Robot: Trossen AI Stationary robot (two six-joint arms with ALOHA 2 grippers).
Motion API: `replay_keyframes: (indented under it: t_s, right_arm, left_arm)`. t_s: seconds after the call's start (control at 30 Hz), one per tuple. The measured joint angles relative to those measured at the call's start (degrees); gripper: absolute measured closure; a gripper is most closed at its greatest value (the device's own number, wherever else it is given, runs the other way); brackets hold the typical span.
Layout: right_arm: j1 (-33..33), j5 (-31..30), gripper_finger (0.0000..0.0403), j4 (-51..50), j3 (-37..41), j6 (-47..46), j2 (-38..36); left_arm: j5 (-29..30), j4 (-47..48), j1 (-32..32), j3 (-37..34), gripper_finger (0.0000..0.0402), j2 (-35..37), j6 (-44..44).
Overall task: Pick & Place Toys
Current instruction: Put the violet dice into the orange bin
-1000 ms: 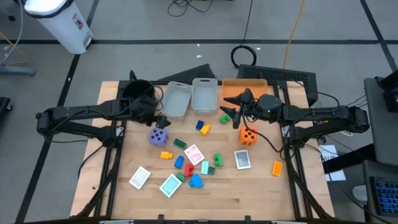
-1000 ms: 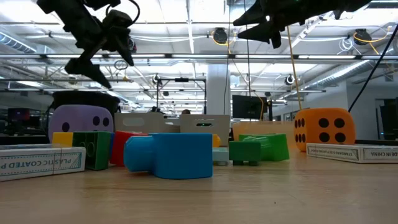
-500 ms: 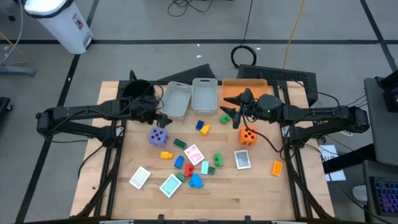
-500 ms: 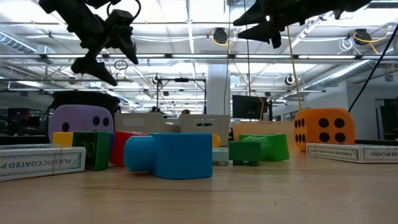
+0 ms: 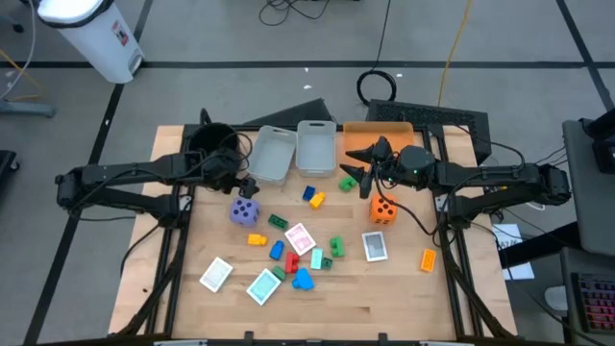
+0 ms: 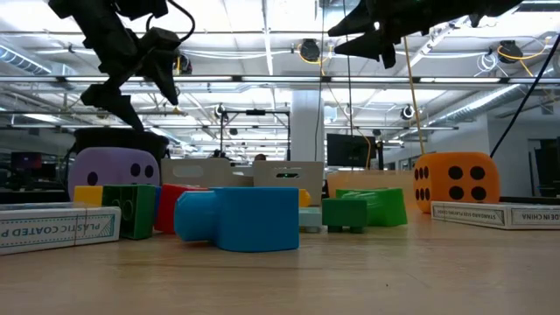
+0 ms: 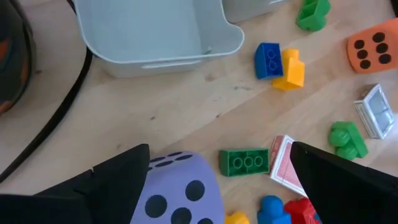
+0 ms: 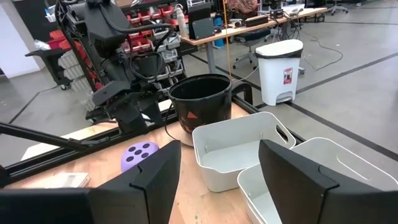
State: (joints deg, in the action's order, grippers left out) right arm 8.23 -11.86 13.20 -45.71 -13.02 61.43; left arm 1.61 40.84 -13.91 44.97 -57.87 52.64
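Note:
My left gripper [image 5: 247, 183] hangs open just beyond the purple die [image 5: 245, 210], on its far side. In the left wrist view its fingers [image 7: 219, 149] stand apart over the die [image 7: 180, 196]. My right gripper [image 5: 354, 171] is open and empty in the air at the far right, near a green block [image 5: 347, 183] and the orange die [image 5: 382, 210]. Small blocks lie on the table: blue and yellow [image 5: 312, 197], green [image 5: 279, 222], blue [image 5: 304, 279] and orange [image 5: 428, 258]. Several playing cards [image 5: 300, 237] lie flat among them.
Two light grey bins [image 5: 272, 154] [image 5: 316, 146], an orange tray [image 5: 377, 135] and a round black pot [image 5: 213, 144] stand along the table's far edge. A bare strip of wood runs along the near edge [image 5: 365, 308].
My left gripper has shifted a little toward the table's far left above the purple die and stays open. My right gripper has kept still.

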Motion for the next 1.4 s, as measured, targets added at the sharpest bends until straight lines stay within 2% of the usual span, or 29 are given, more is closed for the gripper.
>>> replay_keyframes:
  t_s: [0.3, 0.47, 0.73, 0.97, 1.07, 1.2, 1.4]
  right_arm:
    - [0.0, 0.0, 0.0191, 0.0, 0.0, 0.2, 0.0]
    - [0.0, 0.0, 0.0191, -0.6, 0.0, 0.2, 0.0]
    - [0.0, 0.0, 0.0191, -2.0, 0.0, 0.2, 0.0]
    - [0.0, 0.0, 0.0191, -2.7, 0.0, 0.7, 0.0]
    - [0.0, 0.0, 0.019, -3.4, 0.0, 0.8, 0.0]
    - [0.0, 0.1, 0.0191, -4.9, 0.0, 2.2, 0.0]
    - [0.0, 0.2, 0.0191, -5.8, 0.0, 2.2, 0.0]
  left_arm:
    - [-0.1, -1.9, 0.1, 0.0, 0.0004, 0.0, 2.6]
    - [-0.4, -4.8, 1.0, 0.0, 0.0005, 0.0, 9.2]
    - [0.4, -6.1, 1.5, 0.0, 0.0004, 0.0, 14.2]
    - [-4.3, -7.1, 3.2, 0.0, 0.0004, 0.0, 18.4]
    - [-4.5, -6.7, 4.7, 0.0, 0.0004, 0.0, 19.4]
    - [-3.0, -2.3, 6.5, 1.6, 0.0004, 0.0, 20.2]
    - [1.0, 13.9, 8.5, 11.2, 0.0004, -1.0, 19.6]
